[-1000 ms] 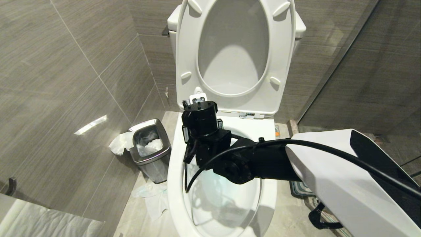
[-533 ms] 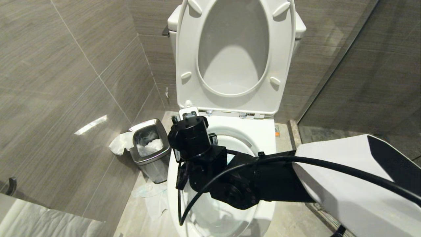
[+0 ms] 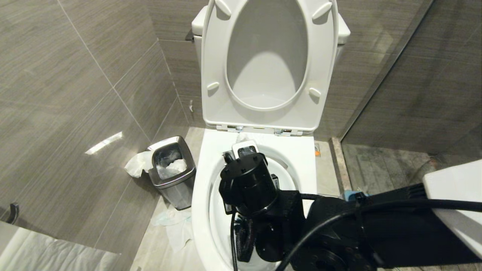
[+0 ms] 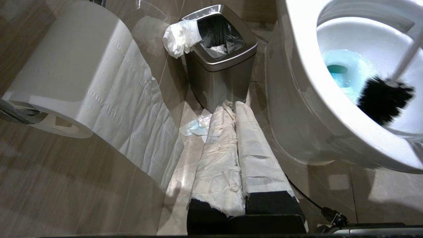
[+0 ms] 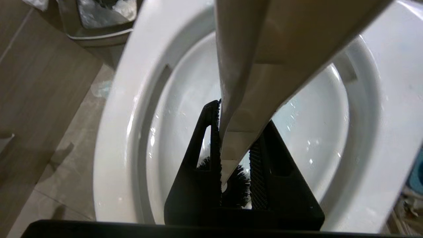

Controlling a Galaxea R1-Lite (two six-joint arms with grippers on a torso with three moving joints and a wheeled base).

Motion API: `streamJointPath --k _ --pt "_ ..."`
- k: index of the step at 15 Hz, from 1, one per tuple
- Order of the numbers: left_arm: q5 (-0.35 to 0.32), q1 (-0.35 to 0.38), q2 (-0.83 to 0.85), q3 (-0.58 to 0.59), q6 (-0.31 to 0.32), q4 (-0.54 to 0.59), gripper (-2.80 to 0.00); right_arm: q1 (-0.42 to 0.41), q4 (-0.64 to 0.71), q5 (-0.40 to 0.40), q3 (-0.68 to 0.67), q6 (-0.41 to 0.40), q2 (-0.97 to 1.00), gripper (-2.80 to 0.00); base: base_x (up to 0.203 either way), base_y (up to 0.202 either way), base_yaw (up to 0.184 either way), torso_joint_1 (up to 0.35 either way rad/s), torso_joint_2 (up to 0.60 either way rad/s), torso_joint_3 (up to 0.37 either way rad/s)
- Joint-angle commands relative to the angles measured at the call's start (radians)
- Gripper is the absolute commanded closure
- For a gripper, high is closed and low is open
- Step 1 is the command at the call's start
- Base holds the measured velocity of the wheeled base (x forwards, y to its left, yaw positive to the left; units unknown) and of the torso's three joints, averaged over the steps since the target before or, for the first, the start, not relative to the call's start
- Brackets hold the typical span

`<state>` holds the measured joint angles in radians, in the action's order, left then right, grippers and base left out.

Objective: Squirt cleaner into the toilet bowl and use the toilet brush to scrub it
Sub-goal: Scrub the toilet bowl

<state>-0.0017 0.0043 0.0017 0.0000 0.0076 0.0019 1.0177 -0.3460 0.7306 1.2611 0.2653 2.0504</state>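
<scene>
Right gripper pinching slim white handle of black-bristled toilet brush between black ribbed fingers, poised over large glossy white ceramic toilet bowl; bristle head low inside, near blue-tinted water. Best to keep grip firm, press bristles to wall, sweep round under rim without splashing. Left gripper, paper-wrapped, pressed together, parked beside bowl.

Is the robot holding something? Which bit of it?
Yes. The right gripper holds the toilet brush by its white handle. The left gripper holds nothing.
</scene>
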Motion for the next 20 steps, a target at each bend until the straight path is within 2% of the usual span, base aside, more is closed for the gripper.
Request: streamJointPath --k 1,4,6,10,15,20 --pt "0.0 0.0 0.001 0.001 0.0 0.0 0.0 0.0 -0.003 0.016 -0.114 0.034 -0.101 0.0 0.0 0.0 0.0 0.0 0.0 0.0" --pt "0.0 0.0 0.001 0.002 0.0 0.001 0.0 -0.013 -0.012 0.034 -0.189 0.065 -0.151 0.0 0.0 0.0 0.0 0.0 0.0 0.0" --pt "0.0 0.0 0.001 0.0 0.0 0.0 0.0 -0.048 -0.066 0.048 -0.229 0.062 -0.156 0.0 0.0 0.0 0.0 0.0 0.0 0.0" --pt "0.0 0.0 0.001 0.0 0.0 0.0 0.0 -0.134 -0.079 0.049 -0.252 0.06 -0.162 0.0 0.0 0.0 0.0 0.0 0.0 0.0" --pt "0.0 0.0 0.001 0.001 0.0 0.0 0.0 -0.216 -0.142 0.048 -0.22 0.036 -0.095 0.0 0.0 0.0 0.0 0.0 0.0 0.0" --pt "0.0 0.0 0.001 0.002 0.0 0.0 0.0 -0.247 -0.181 0.044 -0.047 -0.022 0.015 0.0 0.0 0.0 0.0 0.0 0.0 0.0"
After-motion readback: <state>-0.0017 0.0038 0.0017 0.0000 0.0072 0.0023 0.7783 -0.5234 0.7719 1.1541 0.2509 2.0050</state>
